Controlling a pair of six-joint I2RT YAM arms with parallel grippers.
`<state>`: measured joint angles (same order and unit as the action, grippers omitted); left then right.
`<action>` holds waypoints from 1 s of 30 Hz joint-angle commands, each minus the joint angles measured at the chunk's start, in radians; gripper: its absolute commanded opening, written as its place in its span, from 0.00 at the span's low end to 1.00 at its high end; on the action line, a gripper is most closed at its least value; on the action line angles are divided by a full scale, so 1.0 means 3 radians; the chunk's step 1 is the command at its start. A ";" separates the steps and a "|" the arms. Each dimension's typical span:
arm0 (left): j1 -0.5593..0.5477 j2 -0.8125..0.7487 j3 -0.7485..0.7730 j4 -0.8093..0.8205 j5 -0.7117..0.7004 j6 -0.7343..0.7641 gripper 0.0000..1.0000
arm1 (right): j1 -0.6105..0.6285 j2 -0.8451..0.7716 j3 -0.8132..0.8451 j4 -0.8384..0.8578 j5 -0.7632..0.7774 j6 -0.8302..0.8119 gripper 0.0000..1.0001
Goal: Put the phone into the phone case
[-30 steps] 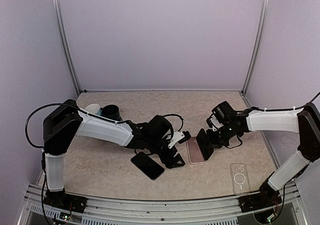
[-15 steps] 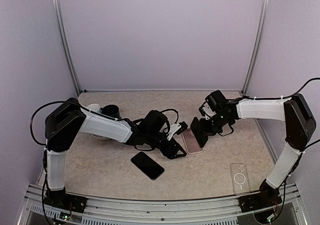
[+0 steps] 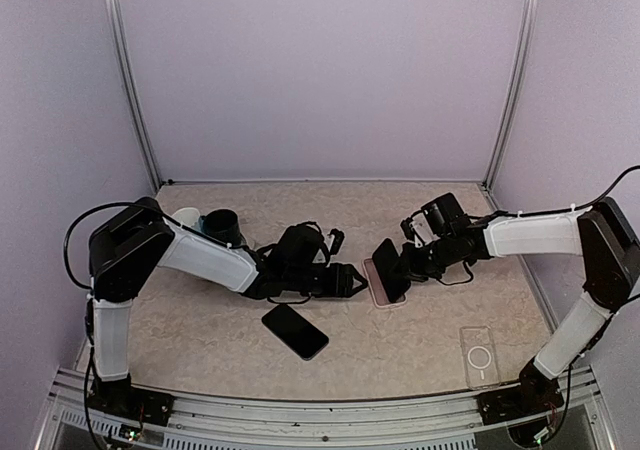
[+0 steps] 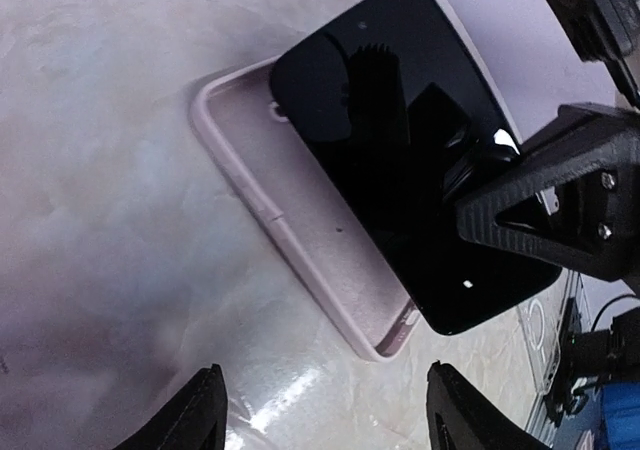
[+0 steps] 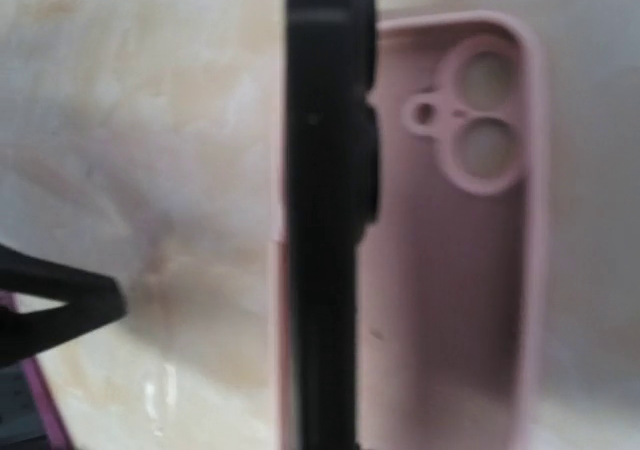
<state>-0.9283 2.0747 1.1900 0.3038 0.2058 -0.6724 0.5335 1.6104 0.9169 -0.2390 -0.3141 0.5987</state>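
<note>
A pink phone case (image 3: 378,292) lies open side up on the table. My right gripper (image 3: 402,266) is shut on a black phone (image 3: 389,268) and holds it tilted on its long edge over the case. In the left wrist view the phone (image 4: 400,150) leans over the case (image 4: 300,240), and a right finger (image 4: 545,210) presses on its screen. In the right wrist view the phone (image 5: 320,220) shows edge-on along the left wall of the case (image 5: 450,270). My left gripper (image 3: 350,281) is open and empty just left of the case.
A second black phone (image 3: 295,331) lies flat in front of the left arm. A clear case (image 3: 480,356) lies at the front right. A white cup (image 3: 186,216) and a dark cup (image 3: 222,225) stand at the back left.
My right gripper has moved left and back with the phone, which now leans flatter over the case. My left gripper has moved back from the front of the case to its left side.
</note>
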 commanded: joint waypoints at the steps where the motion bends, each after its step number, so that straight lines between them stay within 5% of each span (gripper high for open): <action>1: 0.0051 -0.0111 -0.0214 0.0422 -0.0453 -0.0633 0.68 | -0.0019 0.0136 -0.0031 0.0443 -0.0367 0.0085 0.00; 5: -0.0003 0.0143 0.0200 -0.0024 -0.0508 -0.0794 0.66 | -0.0039 0.0252 -0.0025 0.0413 -0.0250 0.0056 0.00; 30: -0.0053 0.0610 0.0439 0.0090 -0.0130 -0.1262 0.59 | -0.0045 0.0410 -0.0153 0.0622 -0.0332 0.0326 0.00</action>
<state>-0.9398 2.2173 1.3140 0.3489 0.1349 -1.0363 0.5213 1.7126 0.8742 -0.0559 -0.4122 0.6758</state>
